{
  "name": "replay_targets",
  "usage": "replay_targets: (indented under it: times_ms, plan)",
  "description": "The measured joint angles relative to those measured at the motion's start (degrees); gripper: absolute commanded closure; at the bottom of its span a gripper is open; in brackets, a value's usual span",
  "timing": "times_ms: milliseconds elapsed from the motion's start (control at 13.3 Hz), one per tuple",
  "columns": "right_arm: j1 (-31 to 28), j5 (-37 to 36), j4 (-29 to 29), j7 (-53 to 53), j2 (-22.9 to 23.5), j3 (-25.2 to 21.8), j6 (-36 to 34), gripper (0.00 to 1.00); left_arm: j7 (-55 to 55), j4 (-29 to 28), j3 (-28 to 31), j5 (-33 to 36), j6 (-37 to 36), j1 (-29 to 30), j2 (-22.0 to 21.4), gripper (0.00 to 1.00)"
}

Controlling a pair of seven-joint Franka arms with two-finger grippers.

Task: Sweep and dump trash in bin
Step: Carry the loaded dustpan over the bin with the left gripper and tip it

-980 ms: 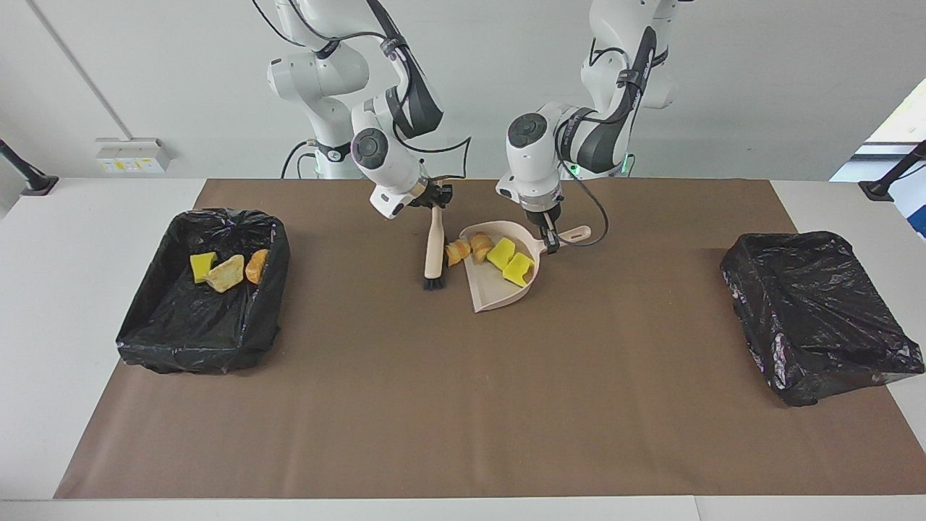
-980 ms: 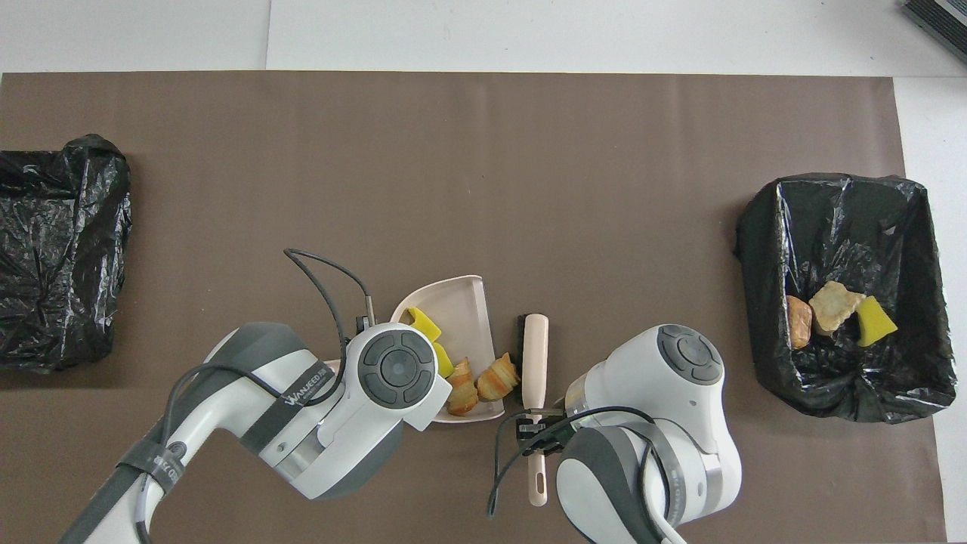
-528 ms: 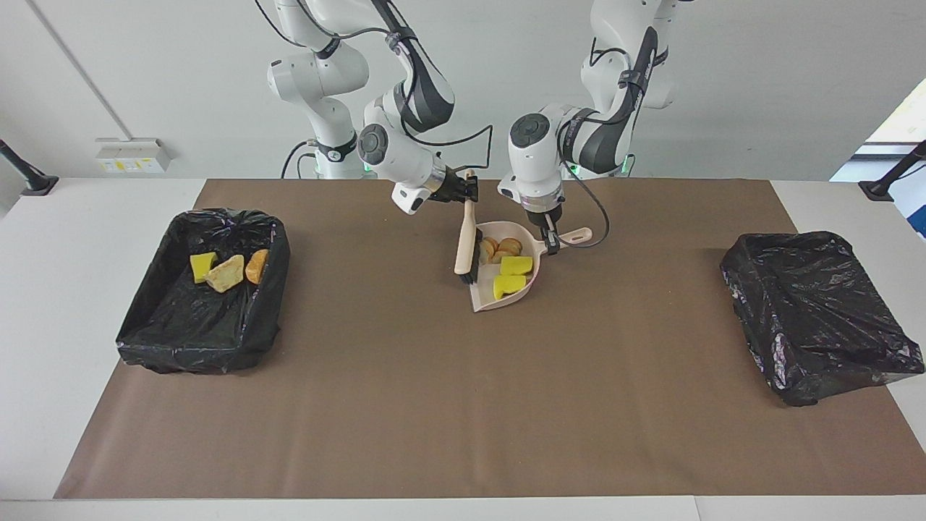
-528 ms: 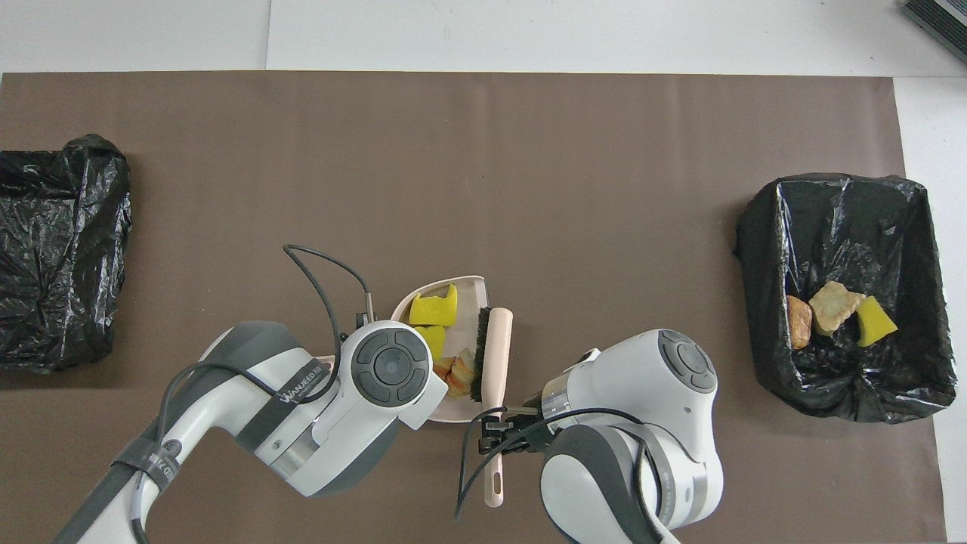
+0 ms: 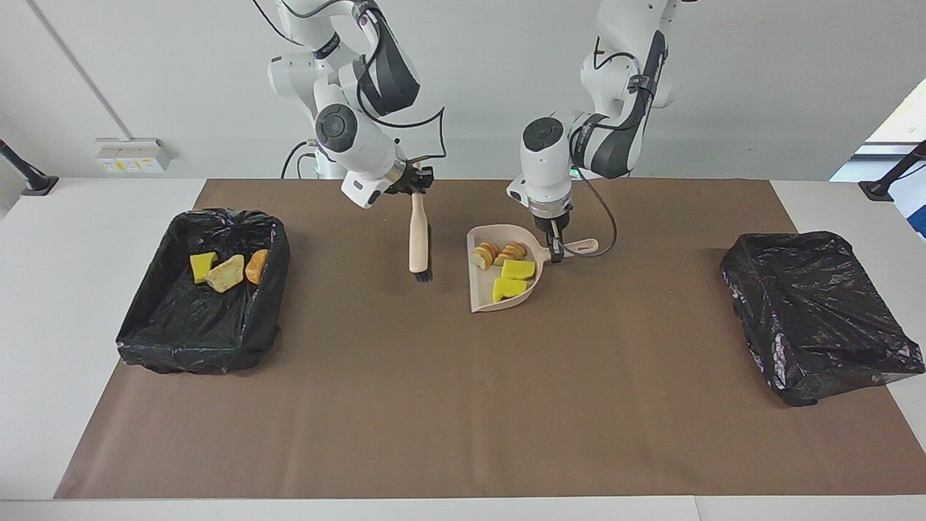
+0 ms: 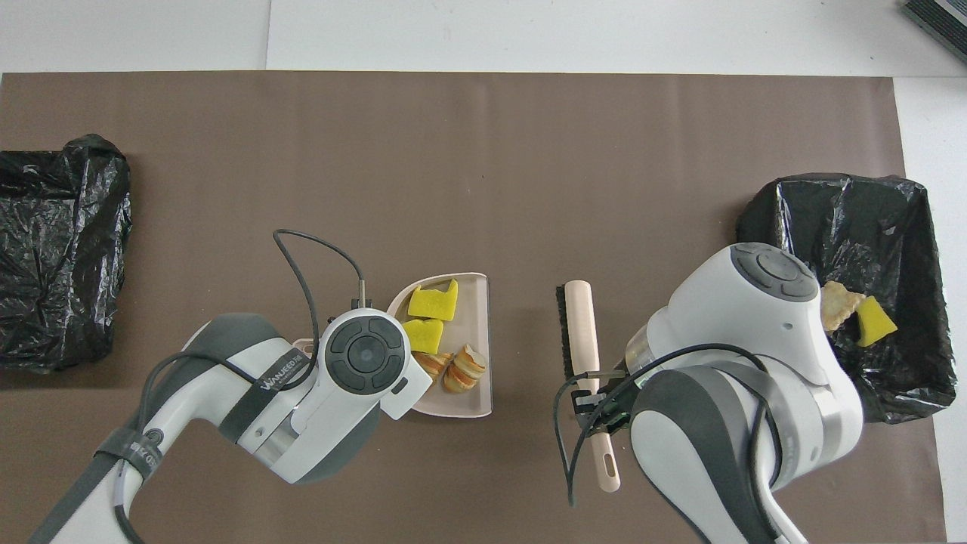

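Four scraps point(image 5: 506, 269) apparently lengthwise in dustpan point(image 5: 483, 298)

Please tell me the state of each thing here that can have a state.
Dustpan: held by its handle, loaded with four scraps.
Brush: held, bristles down.
Left gripper: shut on dustpan.
Right gripper: shut on brush.
Open bin: holds three scraps.
Second bin: black bag over it.
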Motion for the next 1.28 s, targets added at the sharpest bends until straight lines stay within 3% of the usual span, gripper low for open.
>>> replay_targets:
  times_ms: [151,377,679,905,1282]
  plan:
    - [0.6,-4.3,0.8,3.7,-0.3,0.5,-2.0,1.00,3.0,1.0,0.1,0.0,0.2,2.0,-0.1,1.00]
    - [1.6,-5.2,-0.9,5.3,-1.2,1.2,-2.1,1.00,8.1,4.1,0.3,-0.5,-0.2,6.7,-1.1,1.00]
    - [3.0,-3.9,-3.2,5.4,-2.3,1.2,-0.1,1.00,16.3,11.6,0.7,-3.9,-8.7,14.9,-2.7,1.00]
    - [10.2,-2.2,-4.0,12.8,-0.8,1.5,5.5,1.00,22.6,18.1,1.2,-6.9,-16.0,23.4,-3.1,1.00]
    - [19.6,1.2,-4.0,23.3,3.4,1.8,15.9,1.00,40.1,24.1,1.8,-10.2,-18.6,41.0,-2.5,1.00]
